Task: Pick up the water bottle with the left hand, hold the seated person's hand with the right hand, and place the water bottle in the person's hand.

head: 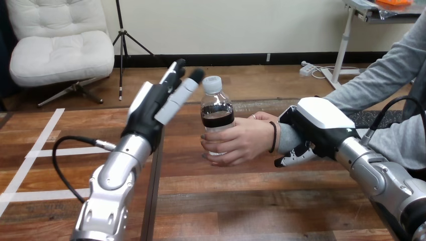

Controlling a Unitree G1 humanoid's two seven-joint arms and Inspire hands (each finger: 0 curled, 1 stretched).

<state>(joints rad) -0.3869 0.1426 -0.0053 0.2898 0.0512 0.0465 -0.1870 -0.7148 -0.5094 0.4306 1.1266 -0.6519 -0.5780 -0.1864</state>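
A clear water bottle [216, 113] with a white cap and a dark label stands upright above the table, gripped by the person's hand [240, 140] that reaches in from the right. My left hand [160, 103] is raised just left of the bottle, fingers straight and open, a small gap away from it. My right hand [311, 128] lies over the person's wrist and grey sleeve, its fingers curled down round the forearm just behind the wrist.
The wooden table [241, 201] stretches in front of me, with a dark seam [153, 186] running along its left part. The person's other arm in a grey sleeve [402, 140] rests at the right edge.
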